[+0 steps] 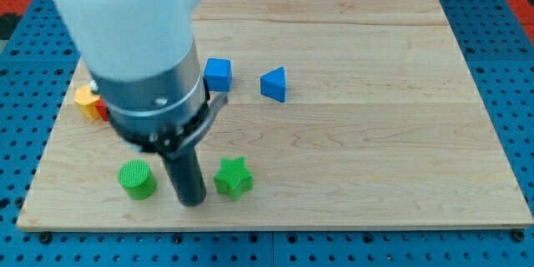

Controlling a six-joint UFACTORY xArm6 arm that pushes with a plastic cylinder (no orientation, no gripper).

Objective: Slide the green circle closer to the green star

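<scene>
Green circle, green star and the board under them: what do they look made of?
Green circle and green star: probably matte plastic, possibly 3D-printed, judging by fine ribbed lines on their surfaces. Board: light wood, smooth finish, with visible grain and plank seams. My tip sits between the two green blocks.

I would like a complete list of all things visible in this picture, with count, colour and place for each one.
green round cylinder block: 1, green, view's bottom left
green star-shaped block: 1, green, bottom, right of the cylinder
blue cube block: 1, blue, upper middle
blue triangular block: 1, blue, right of the cube
yellow block: 1, yellow, left edge, partly hidden, shape unclear
red block: 1, red, beside the yellow one, mostly hidden
wooden board: 1, light wood
my tip: 1, dark, between the cylinder and the star
</scene>
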